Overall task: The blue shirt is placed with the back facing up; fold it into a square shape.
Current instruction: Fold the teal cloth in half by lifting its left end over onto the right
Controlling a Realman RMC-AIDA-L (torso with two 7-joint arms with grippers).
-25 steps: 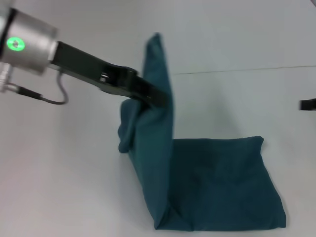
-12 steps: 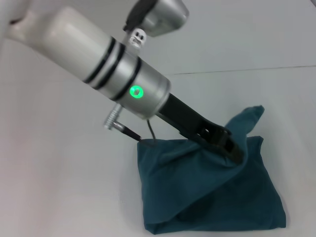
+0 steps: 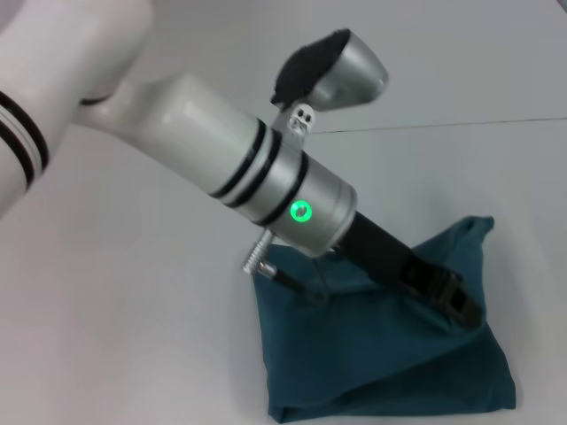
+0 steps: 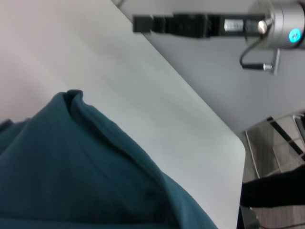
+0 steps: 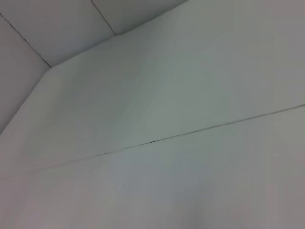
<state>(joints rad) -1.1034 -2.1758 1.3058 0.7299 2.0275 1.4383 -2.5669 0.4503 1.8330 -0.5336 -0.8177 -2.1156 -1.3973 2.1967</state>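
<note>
While the left arm reaches diagonally across the head view, from 10 o'clock toward 4 o'clock, the left gripper (image 3: 461,305) is held well above the table, over the blue shirt (image 3: 381,372), its black fingers pressed into a raised fold of cloth; whether they pinch that fold or merely rest on it, cannot tell. Shirt lies as a folded, roughly square bundle on the white table (image 3: 133,336), at 5 o'clock in the head view, one corner peaked up at 1 o'clock of the gripper. Right gripper (image 4: 143,23) shows only in the left wrist view, far off, well apart from the shirt; finger state unreadable.
</note>
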